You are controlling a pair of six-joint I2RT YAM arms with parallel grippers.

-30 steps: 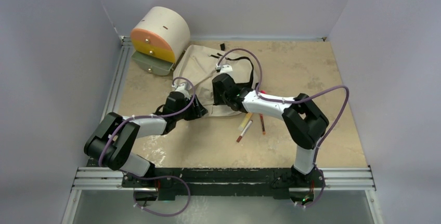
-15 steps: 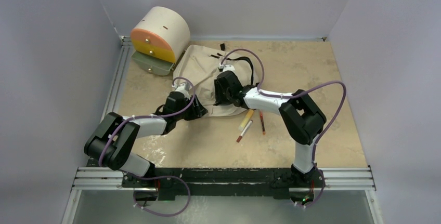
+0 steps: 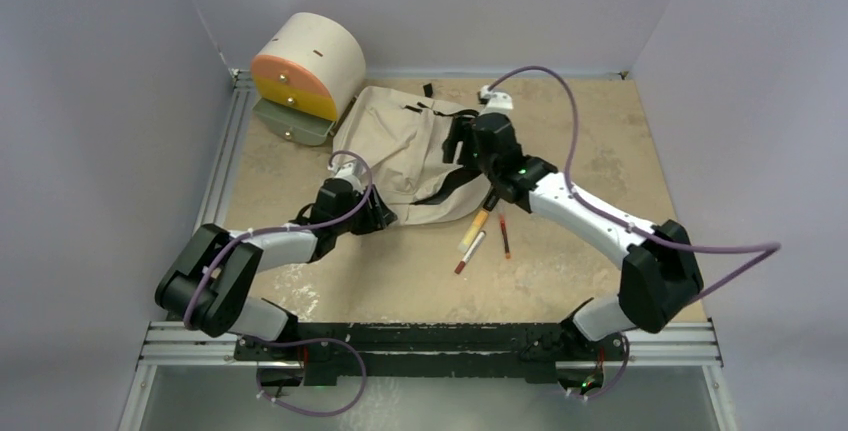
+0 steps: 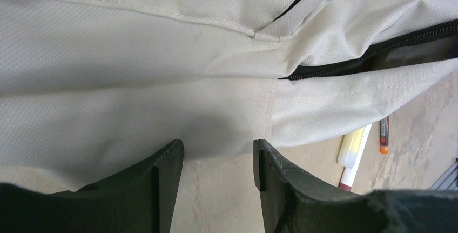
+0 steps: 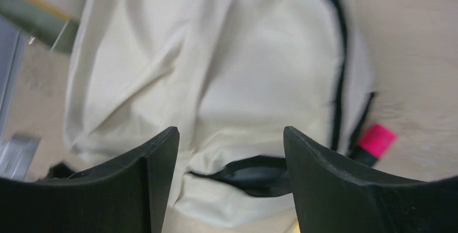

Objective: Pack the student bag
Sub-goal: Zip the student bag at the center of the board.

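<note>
On the beige tabletop (image 3: 590, 251), the left pincer (image 4: 216, 152) gapes empty at the near edge of the soft cream fabric student bag (image 3: 395, 146) with black zippers. The bag lies flat mid-tabletop. The right pincer (image 5: 229, 138) hangs spread and empty above it.

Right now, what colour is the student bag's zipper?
The zipper is black, clearest in the left wrist view.

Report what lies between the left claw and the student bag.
Nothing: in the left wrist view, the open left claw reaches the edge of the student bag, over bare tabletop.
</note>
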